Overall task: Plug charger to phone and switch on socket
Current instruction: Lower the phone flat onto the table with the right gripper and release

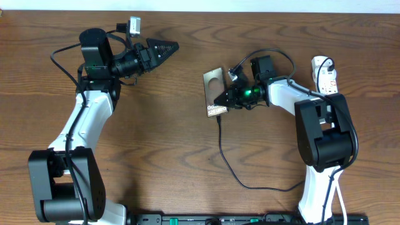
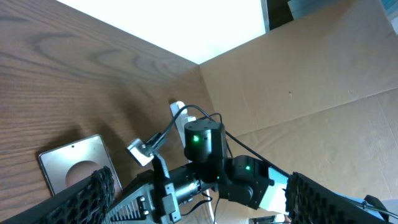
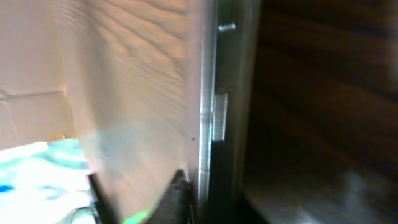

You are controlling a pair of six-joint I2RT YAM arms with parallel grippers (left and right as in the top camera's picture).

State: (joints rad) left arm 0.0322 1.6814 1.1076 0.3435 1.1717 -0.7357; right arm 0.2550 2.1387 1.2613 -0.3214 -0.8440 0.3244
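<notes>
The phone lies flat on the table just right of the frame's centre, screen upward, its short lower edge turned toward the bottom of the frame. There the charger meets it, the thin black cable running down from that edge and curling off to the lower right. Whether the plug tip is fully seated cannot be told from above.

The right gripper sits over the phone's lower half, probably to steady the slab or press at the port. This pincer is nearly closed. The left gripper hangs at the upper left, well apart from everything, its 2 fingers spread wide on nothing, seemingly parked out of the way.

The socket lies at the upper right, partly behind the right arm; its switch looks like the job left to do. White lettering on the phone starts "Ga"; the rest of that word is covered. The socket's red markings are too small to read.
</notes>
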